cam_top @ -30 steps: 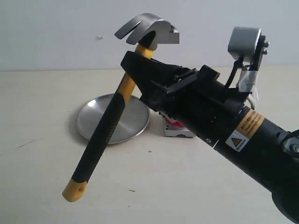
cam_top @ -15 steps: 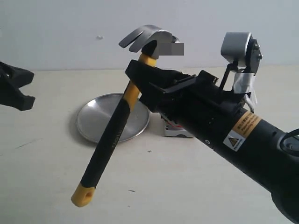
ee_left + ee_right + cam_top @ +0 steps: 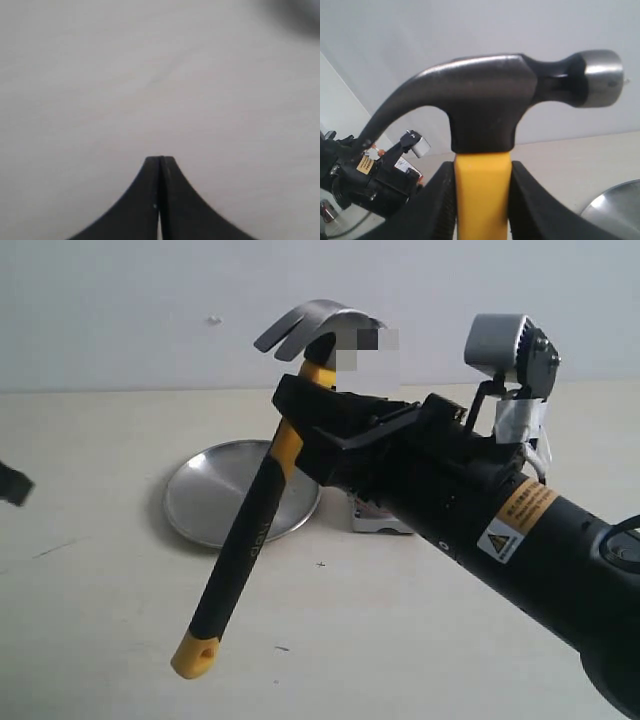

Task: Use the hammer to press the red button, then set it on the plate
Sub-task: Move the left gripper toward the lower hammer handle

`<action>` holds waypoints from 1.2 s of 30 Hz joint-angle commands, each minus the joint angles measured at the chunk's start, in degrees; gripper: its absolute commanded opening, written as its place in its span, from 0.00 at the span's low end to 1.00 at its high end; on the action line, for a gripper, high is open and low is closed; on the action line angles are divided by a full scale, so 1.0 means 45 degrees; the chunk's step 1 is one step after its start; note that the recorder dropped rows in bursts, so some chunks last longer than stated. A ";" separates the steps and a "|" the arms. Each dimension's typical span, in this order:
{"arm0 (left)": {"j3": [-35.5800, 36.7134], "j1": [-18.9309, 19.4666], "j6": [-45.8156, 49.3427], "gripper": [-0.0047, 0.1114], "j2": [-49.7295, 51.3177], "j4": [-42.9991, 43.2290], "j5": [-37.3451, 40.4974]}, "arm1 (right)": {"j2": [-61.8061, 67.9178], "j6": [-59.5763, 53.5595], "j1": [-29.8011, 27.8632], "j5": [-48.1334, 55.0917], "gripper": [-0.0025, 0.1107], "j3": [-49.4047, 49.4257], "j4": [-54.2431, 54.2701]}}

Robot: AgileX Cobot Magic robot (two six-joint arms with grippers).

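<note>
My right gripper (image 3: 300,405) is shut on the hammer (image 3: 250,530), holding the yellow neck just under the dark steel head. The hammer hangs above the table, head up, its black handle slanting down to the yellow holed end. In the right wrist view the hammer head (image 3: 490,100) fills the frame and the right gripper (image 3: 482,169) presses both sides of the yellow neck. The silver plate (image 3: 225,495) lies on the table behind the handle. The red button (image 3: 385,523) is mostly hidden behind my right arm; only its grey base shows. The left gripper (image 3: 160,160) is shut and holds nothing.
A dark bit of the left gripper (image 3: 12,484) shows at the left edge of the exterior view. The pale tabletop (image 3: 350,640) meets a white wall behind. The plate's rim (image 3: 615,207) shows in the right wrist view, and the other arm (image 3: 365,180) stands in the background.
The hammer's yellow end has swung to the right while the head shifted slightly right. The left gripper came into the exterior view at the left edge, then dropped almost out of it.
</note>
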 commanded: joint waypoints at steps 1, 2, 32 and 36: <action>0.2120 -0.0496 1.0307 0.04 -0.0822 -1.1540 -0.3367 | -0.0113 0.0322 -0.0031 -0.0739 0.02 -0.0051 -0.0013; 0.2627 -0.0585 1.2518 0.04 -0.0965 -1.3332 -0.3552 | -0.0113 0.0439 -0.0031 -0.0739 0.02 -0.0051 -0.0013; 0.5742 -0.0615 2.5019 0.11 -0.1377 -2.2517 0.1346 | -0.0113 -0.0008 -0.0031 0.1881 0.02 -0.0625 0.2375; 0.5347 -0.1359 2.4462 0.32 -0.1136 -2.1833 0.0181 | -0.0113 -0.0072 -0.0031 0.2423 0.02 -0.1057 0.2297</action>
